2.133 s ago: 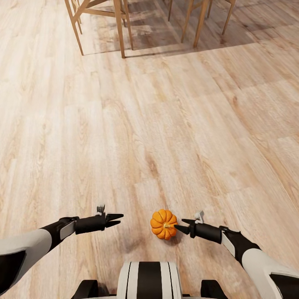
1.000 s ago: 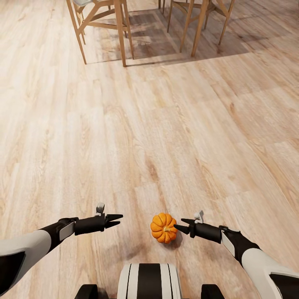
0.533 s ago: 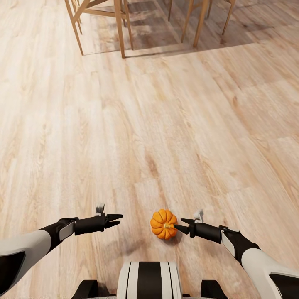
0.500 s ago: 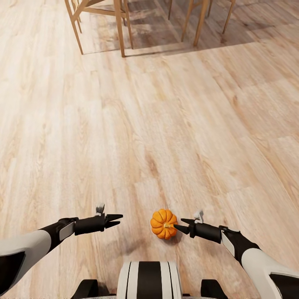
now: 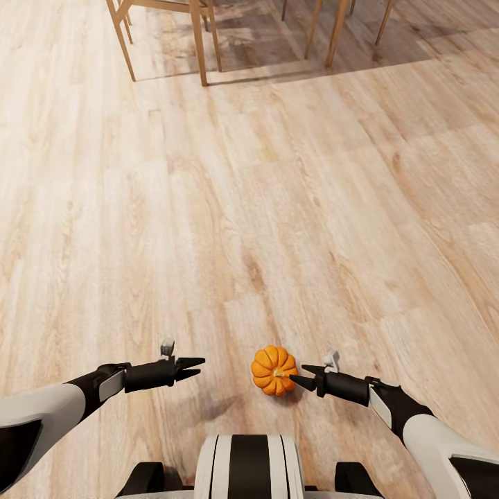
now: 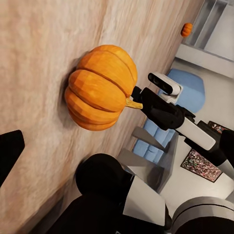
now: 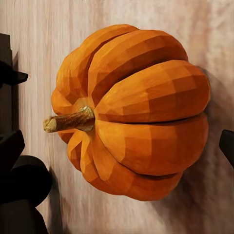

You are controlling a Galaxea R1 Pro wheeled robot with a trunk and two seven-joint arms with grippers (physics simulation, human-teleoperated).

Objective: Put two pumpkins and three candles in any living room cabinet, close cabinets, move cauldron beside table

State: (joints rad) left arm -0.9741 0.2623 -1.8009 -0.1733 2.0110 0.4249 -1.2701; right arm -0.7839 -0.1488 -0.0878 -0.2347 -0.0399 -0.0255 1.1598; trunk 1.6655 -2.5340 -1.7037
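Jaws on my right gripper (image 5: 299, 379) stand wide open against the side of the pumpkin (image 5: 274, 370), gripping nothing; my left gripper (image 5: 194, 366) is likewise wide open and empty. The pumpkin sits upright on the wooden floor (image 5: 277, 208), just ahead of my base (image 5: 248, 467), between the two arms. Over the last two seconds neither arm has shifted; only the view has rocked, and the chair legs (image 5: 201, 41) far ahead have slid slightly. No grasp is made, so I judge the pick still lies ahead. A second pumpkin (image 6: 186, 29) sits far off.
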